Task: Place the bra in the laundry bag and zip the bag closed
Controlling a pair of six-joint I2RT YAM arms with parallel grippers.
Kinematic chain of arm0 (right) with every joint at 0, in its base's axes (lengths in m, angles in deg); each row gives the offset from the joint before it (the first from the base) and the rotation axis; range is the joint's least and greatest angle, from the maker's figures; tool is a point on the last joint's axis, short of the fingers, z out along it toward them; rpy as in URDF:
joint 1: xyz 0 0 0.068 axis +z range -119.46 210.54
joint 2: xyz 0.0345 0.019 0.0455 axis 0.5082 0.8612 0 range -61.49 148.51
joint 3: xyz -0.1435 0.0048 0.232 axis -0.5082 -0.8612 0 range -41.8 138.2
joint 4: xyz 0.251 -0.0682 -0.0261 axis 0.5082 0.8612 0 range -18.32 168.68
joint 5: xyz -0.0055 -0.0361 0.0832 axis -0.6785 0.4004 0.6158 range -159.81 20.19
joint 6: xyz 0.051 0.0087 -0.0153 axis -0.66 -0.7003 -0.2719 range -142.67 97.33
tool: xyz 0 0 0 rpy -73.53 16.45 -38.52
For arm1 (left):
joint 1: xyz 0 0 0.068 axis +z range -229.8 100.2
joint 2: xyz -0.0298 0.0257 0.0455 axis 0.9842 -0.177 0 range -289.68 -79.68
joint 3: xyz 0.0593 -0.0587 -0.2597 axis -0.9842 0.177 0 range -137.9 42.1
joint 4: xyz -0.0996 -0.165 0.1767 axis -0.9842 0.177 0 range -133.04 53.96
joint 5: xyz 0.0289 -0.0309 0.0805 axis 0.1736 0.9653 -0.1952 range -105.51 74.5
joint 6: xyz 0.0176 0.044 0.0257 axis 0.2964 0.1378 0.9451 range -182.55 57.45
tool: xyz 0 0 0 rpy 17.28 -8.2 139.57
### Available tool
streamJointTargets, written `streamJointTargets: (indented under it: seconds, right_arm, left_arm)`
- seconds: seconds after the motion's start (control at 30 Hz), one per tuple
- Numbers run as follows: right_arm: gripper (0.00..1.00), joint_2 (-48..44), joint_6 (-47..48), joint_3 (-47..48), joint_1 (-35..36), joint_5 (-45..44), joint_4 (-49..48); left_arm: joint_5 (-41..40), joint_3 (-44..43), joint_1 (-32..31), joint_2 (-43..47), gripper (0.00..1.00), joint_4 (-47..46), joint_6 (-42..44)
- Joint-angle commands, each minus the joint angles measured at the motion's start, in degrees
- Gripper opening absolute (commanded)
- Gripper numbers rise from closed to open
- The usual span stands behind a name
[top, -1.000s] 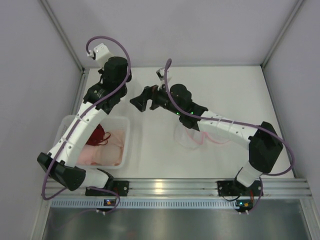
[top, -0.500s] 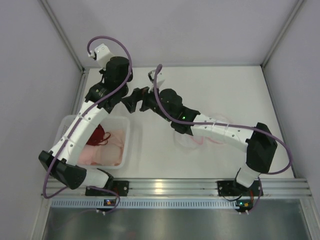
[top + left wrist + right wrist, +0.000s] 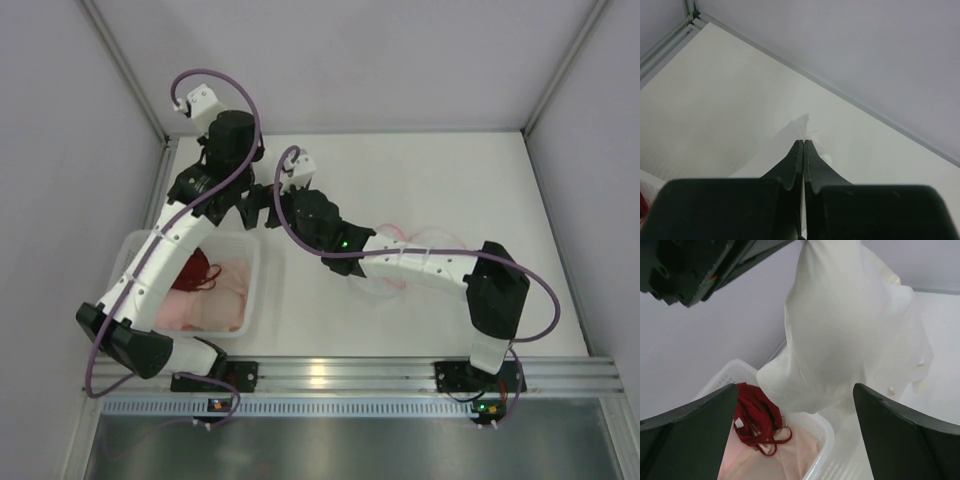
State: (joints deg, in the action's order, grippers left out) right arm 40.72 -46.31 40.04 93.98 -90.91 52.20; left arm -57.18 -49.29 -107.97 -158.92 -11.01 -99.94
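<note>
Nearest the arm bases, a white basket point(image 3: 254, 292) sits at the left of the table point(image 3: 450, 180); inside it lie a dark red bra point(image 3: 197, 272) and some pale pink cloth point(image 3: 215, 310). To its right, well apart from it, the laundry bag point(image 3: 378, 284) lies on the table under the right forearm, its pink rim showing on either side of the arm; whether it is zipped cannot be told. Farther back, near the basket's far corner, the two wrists meet. The left gripper point(image 3: 803, 142) has its fingers pressed together on the whitish bra point(image 3: 850, 325), which hangs from it in the air, well apart from the laundry bag; the right gripper point(image 3: 795, 387) faces the bra with its fingers spread wide, one on either side of the cloth.
</note>
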Motion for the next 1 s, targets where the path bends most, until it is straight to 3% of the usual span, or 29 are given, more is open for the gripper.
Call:
streamJointTargets:
  seconds: [0.0, 0.27, 0.47, 0.5, 0.6, 0.7, 0.77, 0.97]
  right_arm:
    - [0.99, 1.75, -0.36, 5.42, 1.51, -6.14, -5.39]
    - [0.97, 6.76, 3.33, 7.80, 2.83, -13.17, -10.74]
    - [0.56, 10.02, 7.72, 11.41, 2.83, -13.87, -12.15]
    - [0.44, 9.33, 8.17, 10.36, 2.92, -14.57, -12.68]
    - [0.24, 5.56, 10.97, 4.06, 2.65, -15.28, -18.20]
    - [0.10, 0.21, 14.14, -3.67, 2.39, -11.26, -25.15]
    - [0.00, -2.97, 15.02, -6.68, 1.95, -9.06, -24.91]
    - [0.00, -8.95, 13.62, -10.21, -1.91, 7.11, -19.55]
  left_arm:
    - [0.27, -3.17, 0.39, 2.07, 0.00, -2.76, 0.47]
    - [2.20, -3.53, 0.30, 3.48, 0.00, -2.68, 0.12]
    - [2.83, -4.23, 0.30, 4.53, 0.00, -2.68, 1.17]
    - [2.56, -4.14, 0.30, 4.80, 0.00, -2.76, 1.44]
    - [1.33, -3.88, 0.30, 5.50, 0.00, -2.76, 2.58]
    - [1.59, -3.61, 0.56, 6.03, 0.00, -2.68, 3.55]
    - [2.12, -3.27, 0.74, 6.29, 0.00, -2.68, 4.07]
    - [3.35, -1.60, 0.92, 7.26, 0.00, -2.76, 5.39]
